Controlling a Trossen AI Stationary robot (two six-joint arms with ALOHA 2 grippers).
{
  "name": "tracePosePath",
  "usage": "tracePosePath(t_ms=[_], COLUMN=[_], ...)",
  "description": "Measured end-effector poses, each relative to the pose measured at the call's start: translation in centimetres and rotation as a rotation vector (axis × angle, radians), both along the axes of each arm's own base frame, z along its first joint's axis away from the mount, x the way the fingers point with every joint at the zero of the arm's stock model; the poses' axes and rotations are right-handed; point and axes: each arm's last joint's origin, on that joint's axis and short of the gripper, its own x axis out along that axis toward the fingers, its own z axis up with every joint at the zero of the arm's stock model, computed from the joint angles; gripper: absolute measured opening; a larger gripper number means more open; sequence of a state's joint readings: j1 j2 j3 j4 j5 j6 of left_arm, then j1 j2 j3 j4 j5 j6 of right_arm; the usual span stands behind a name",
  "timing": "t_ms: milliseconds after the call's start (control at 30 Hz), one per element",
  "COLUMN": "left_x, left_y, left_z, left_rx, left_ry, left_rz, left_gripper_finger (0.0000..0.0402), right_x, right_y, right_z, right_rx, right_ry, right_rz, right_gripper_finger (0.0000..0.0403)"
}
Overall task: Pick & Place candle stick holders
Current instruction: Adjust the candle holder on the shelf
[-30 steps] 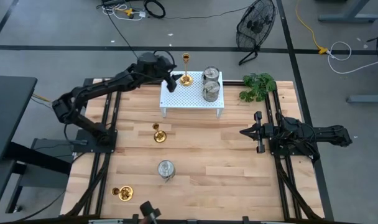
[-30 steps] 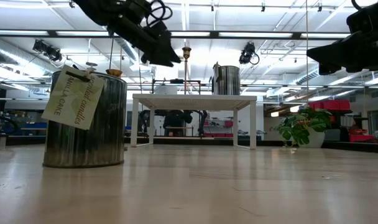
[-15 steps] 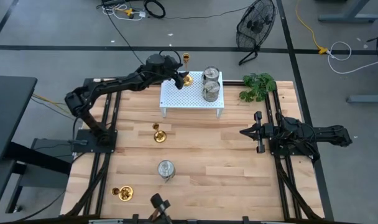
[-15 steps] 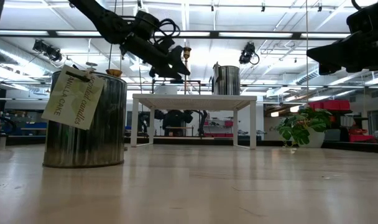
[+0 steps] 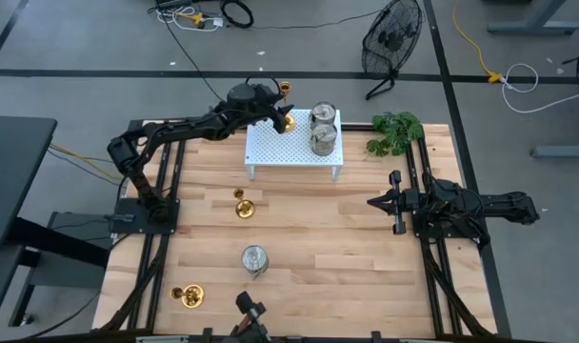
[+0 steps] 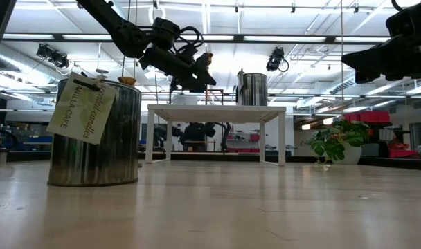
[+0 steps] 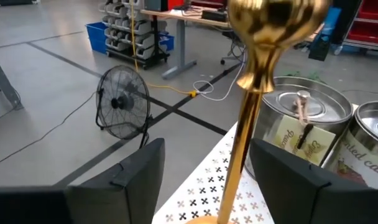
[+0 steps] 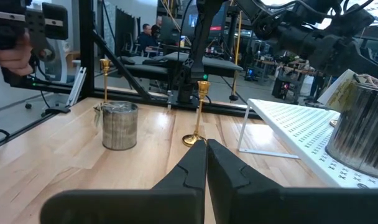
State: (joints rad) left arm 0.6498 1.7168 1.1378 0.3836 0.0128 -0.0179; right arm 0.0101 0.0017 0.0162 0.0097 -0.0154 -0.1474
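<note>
A gold candle stick holder [image 5: 286, 118] stands by its round base near the middle of the far edge of the white perforated rack [image 5: 270, 148]. My left gripper [image 5: 278, 116] is open, its fingers on either side of the holder's slim stem [image 7: 242, 143], with gaps showing. Two silver can holders [image 5: 323, 116] [image 5: 323, 141] stand on the rack. On the table stand a gold holder [image 5: 243, 206], a silver can [image 5: 255, 259] and another gold holder [image 5: 189, 295]. My right gripper [image 5: 371, 202] is shut and empty at the table's right.
A green leafy plant [image 5: 394, 131] sits at the far right corner, beside the rack. A dark object [image 5: 249, 312] shows at the table's near edge. A hand [image 8: 12, 53] with a device shows in the right wrist view. Bare wood lies between the rack and my right gripper.
My left gripper has moved toward the table's far edge and right, in to the gold holder on the rack, and now has its fingers on either side of the stem. The dark object at the near edge has shifted right.
</note>
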Motion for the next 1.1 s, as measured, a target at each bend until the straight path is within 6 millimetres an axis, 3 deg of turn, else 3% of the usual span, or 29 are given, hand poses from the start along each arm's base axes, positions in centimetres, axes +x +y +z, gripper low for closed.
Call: tracePosePath(t_ms=[1100], left_x=[0.02], left_y=[-0.01], left_z=[0.09], left_rx=[0.008], left_ry=[-0.005], left_rz=[-0.001], left_gripper_finger=[0.0107], right_x=[0.0], right_y=[0.0], right_z=[0.0], right_rx=[0.0], right_ry=[0.0], right_rz=[0.0], right_gripper_finger=[0.0017])
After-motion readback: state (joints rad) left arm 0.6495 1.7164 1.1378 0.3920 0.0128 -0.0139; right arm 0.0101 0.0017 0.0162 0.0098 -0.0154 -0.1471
